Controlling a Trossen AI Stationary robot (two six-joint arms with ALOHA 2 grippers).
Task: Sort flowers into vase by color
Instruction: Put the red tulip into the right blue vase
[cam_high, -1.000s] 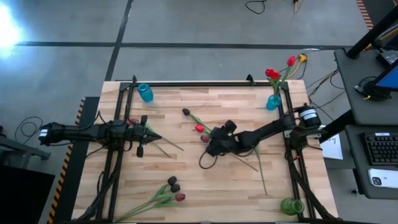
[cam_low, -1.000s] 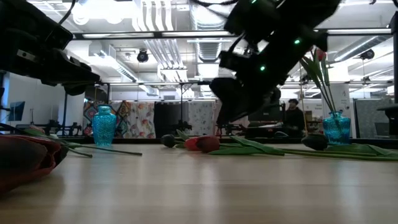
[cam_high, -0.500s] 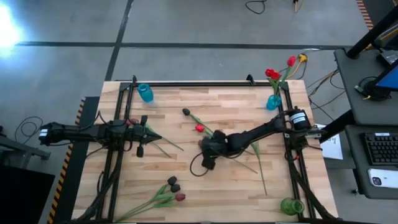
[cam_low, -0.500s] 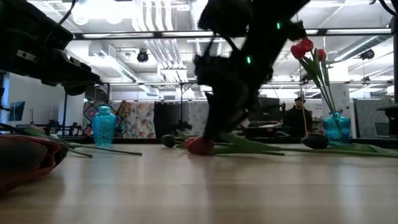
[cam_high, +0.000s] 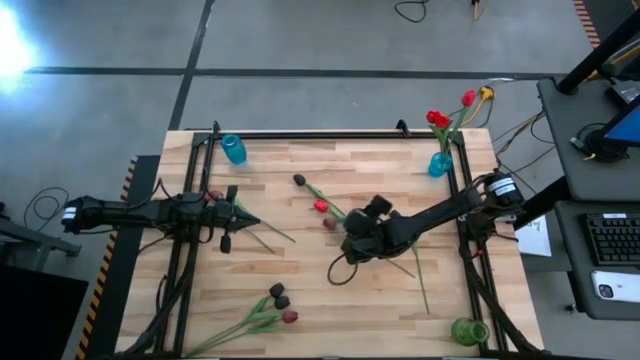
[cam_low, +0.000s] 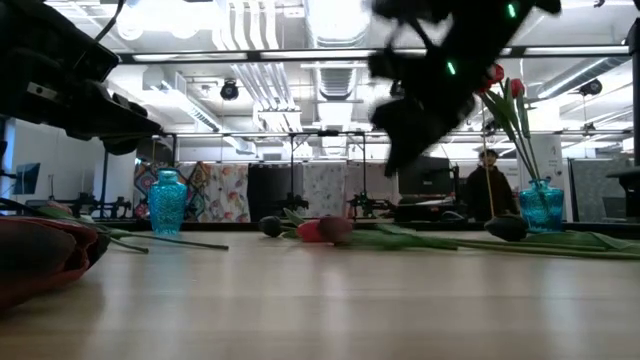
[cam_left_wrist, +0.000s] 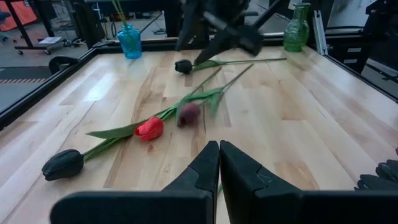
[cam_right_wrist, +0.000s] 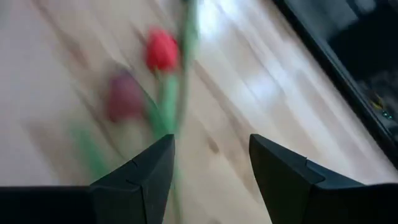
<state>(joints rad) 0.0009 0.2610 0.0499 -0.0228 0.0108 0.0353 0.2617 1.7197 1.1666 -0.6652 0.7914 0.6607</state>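
Three tulips lie side by side mid-table: a black one (cam_high: 298, 180), a red one (cam_high: 320, 206) and a maroon one (cam_high: 329, 223), their green stems running toward the near right. In the left wrist view they show as black (cam_left_wrist: 62, 163), red (cam_left_wrist: 149, 127) and maroon (cam_left_wrist: 188, 113); another black head (cam_left_wrist: 183, 65) lies under the right arm. My right gripper (cam_high: 352, 243) hangs open above the stems, just right of the maroon head, with nothing between its fingers (cam_right_wrist: 211, 140). My left gripper (cam_left_wrist: 219, 144) waits shut at the table's left (cam_high: 247, 219).
A blue vase (cam_high: 233, 150) stands at the far left. A second blue vase (cam_high: 440, 163) at the far right holds red tulips. A green vase (cam_high: 467, 330) stands at the near right corner. More tulips (cam_high: 280, 300) lie near the front edge.
My right gripper dipped to the table beside the red and maroon heads, then rose again and drew back a little toward the table's right edge, tipping and rolling as it went. Its fingers stayed open. The tulips lie as before.
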